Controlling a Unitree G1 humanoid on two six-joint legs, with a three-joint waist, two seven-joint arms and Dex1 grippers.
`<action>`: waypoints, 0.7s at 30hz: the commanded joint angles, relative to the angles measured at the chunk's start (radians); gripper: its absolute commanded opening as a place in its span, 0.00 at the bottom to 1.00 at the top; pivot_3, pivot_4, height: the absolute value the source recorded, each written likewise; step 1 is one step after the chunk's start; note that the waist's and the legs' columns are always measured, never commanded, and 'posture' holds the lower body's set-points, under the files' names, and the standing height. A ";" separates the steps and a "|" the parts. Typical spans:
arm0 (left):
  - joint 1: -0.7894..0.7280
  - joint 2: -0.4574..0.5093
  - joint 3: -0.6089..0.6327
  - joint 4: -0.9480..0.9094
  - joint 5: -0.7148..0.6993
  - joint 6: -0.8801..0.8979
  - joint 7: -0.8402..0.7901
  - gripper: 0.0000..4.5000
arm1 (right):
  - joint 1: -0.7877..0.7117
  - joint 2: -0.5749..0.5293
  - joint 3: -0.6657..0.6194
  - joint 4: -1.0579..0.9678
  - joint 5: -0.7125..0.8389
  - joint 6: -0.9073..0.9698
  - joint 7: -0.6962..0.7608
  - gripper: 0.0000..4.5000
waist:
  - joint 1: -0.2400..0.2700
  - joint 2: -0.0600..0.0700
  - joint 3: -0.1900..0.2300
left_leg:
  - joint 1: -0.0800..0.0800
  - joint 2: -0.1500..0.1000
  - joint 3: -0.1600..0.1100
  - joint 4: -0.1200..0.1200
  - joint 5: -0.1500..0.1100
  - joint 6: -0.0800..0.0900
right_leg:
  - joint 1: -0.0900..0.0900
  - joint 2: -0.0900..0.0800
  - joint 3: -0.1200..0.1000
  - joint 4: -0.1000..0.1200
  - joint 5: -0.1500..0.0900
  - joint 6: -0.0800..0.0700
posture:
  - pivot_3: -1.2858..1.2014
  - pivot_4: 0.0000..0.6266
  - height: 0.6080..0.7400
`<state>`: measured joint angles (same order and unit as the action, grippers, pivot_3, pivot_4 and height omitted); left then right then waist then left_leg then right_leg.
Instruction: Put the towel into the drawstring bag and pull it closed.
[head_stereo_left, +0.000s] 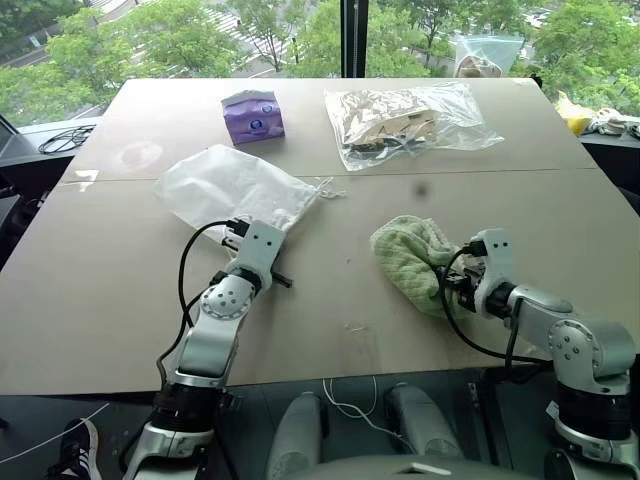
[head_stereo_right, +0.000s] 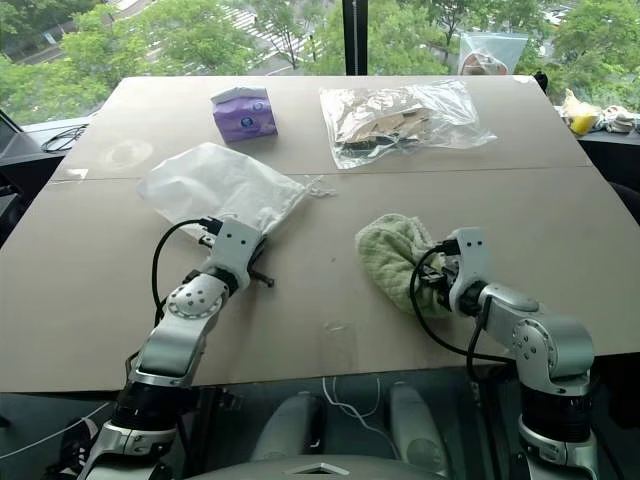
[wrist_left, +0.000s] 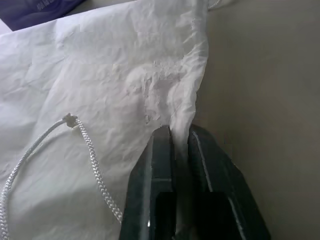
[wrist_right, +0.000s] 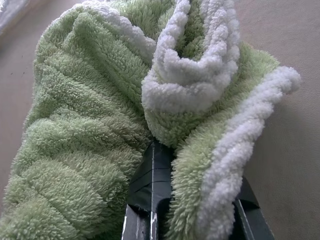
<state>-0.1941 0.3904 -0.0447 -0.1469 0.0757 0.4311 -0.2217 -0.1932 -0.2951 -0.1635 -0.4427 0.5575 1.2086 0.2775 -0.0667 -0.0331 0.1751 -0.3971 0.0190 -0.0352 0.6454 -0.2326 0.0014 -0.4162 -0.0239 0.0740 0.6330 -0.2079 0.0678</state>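
Both grippers are working around the tan table's (head_stereo_left: 120, 300) middle: the left gripper (wrist_left: 179, 134) is pinching the drawstring bag's (head_stereo_left: 225, 188) rim, and the right gripper (head_stereo_left: 452, 287) is clamping the towel (head_stereo_left: 405, 255) beside it. Trees are showing through the windows (head_stereo_left: 180, 35) behind.

- The left gripper (head_stereo_left: 243, 226) meets the near edge of the drawstring bag (head_stereo_left: 228, 188).
- The right gripper (head_stereo_left: 458, 283) is pressed into the towel (head_stereo_left: 412, 255), bunched just left of it.

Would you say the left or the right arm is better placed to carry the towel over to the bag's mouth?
Right, probably. The right gripper is already shut on the towel, while the left gripper is pinching the edge of the drawstring bag and looks better kept there to hold the mouth.
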 joint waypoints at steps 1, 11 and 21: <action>-0.011 -0.019 0.035 0.002 -0.024 -0.023 -0.001 0.01 | 0.029 0.000 0.045 0.023 -0.001 0.011 0.005 0.00 | 0.000 0.000 0.000 | 0.000 0.000 0.000 0.000 0.000 0.000 | 0.000 0.000 0.000 0.000 0.000 0.000 | 0.52 0.24 1.00; -0.103 -0.039 0.255 -0.078 -0.429 0.041 -0.207 0.01 | 0.011 0.023 0.067 0.020 0.033 -0.055 0.063 0.00 | -0.001 0.001 0.001 | -0.001 0.001 0.001 -0.002 0.000 0.000 | -0.002 0.000 0.000 -0.002 0.000 0.000 | 0.52 0.24 1.00; -0.239 -0.016 0.535 -0.031 -1.023 0.506 -0.161 0.01 | 0.012 0.034 0.087 0.058 0.021 -0.120 0.071 0.00 | -0.003 0.001 0.001 | -0.003 0.001 0.000 -0.002 0.000 0.000 | -0.003 0.001 0.000 -0.002 0.001 0.000 | 0.52 0.24 1.00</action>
<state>-0.4176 0.3650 0.4614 -0.1736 -0.8623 0.8782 -0.3959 -0.1893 -0.2673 -0.0973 -0.3936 0.5767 1.0916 0.3438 -0.0696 -0.0325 0.1758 -0.3995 0.0196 -0.0350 0.6431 -0.2325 0.0014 -0.4193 -0.0227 0.0736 0.6314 -0.2073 0.0675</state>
